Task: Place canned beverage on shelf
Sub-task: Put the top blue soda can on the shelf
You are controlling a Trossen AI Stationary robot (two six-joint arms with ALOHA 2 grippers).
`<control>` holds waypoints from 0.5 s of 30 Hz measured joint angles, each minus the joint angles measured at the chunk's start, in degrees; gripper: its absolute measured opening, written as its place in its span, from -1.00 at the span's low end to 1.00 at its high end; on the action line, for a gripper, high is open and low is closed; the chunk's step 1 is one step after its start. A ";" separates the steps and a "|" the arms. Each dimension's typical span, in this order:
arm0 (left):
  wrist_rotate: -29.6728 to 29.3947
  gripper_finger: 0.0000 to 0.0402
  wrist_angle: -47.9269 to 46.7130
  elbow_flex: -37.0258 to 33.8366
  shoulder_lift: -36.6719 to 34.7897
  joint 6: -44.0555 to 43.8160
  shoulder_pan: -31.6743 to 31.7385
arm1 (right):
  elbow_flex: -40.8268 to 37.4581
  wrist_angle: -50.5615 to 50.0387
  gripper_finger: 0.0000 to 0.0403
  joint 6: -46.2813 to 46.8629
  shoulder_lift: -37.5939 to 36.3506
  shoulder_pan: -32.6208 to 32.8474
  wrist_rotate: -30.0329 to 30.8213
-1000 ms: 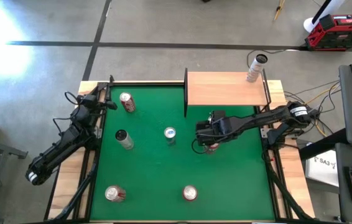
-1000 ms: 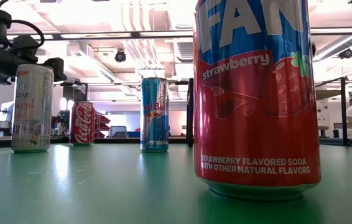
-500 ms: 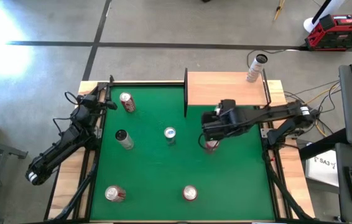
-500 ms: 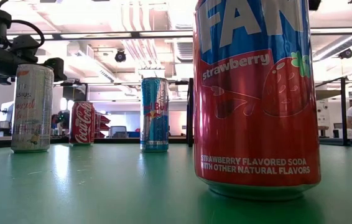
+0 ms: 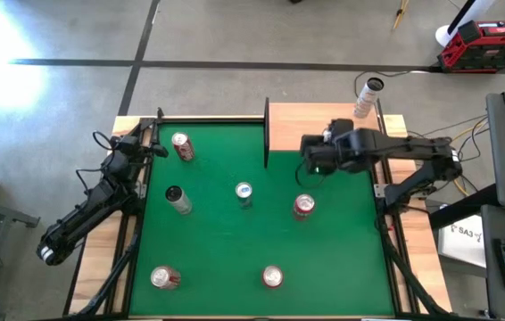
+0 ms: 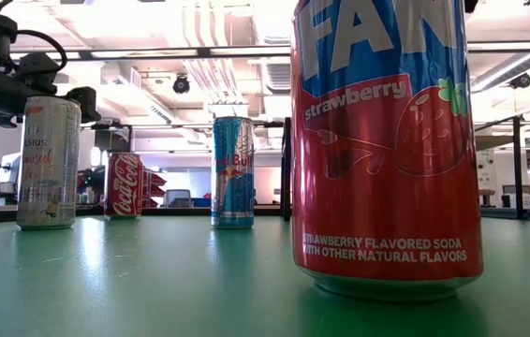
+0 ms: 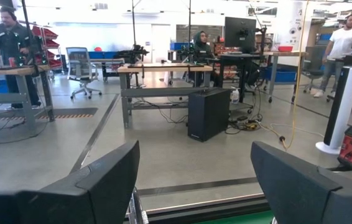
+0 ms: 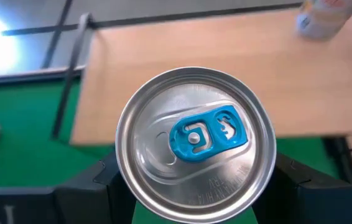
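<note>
My right gripper [image 5: 315, 160] is shut on a can with a silver top and a blue tab [image 8: 194, 143]. It is at the near edge of the shelf [image 5: 324, 127], a tan board with a dark frame. In the high view the gripper hides this can. A red can [image 5: 303, 206] stands on the green table just nearer than the gripper. My left gripper [image 5: 157, 147] is open and empty at the table's far left corner. Its fingers are wide apart in its wrist view [image 7: 194, 186]. My right gripper pinches the can between its two fingers [image 8: 95, 186], one on each opposite side just under the top rim [image 8: 121, 163]. The fingers come from above, pointing down. The can is upright with its top up. Its bottom is hidden.
A white can [image 5: 366, 98] stands at the shelf's far right corner. On the table stand a Red Bull can [image 5: 244, 192], a slim white can [image 5: 177, 198], a Coca-Cola can [image 5: 181, 145], a Fanta can [image 5: 273, 276] and one more can [image 5: 163, 278].
My right gripper has gone from above the red can toward the table's far edge, up to the shelf's near edge. The red can has stayed where it stood and now shows uncovered.
</note>
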 joint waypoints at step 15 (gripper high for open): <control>0.00 0.46 0.00 -0.01 0.00 0.00 -0.01 | -1.33 4.90 0.20 -17.13 -0.24 -24.45 -7.78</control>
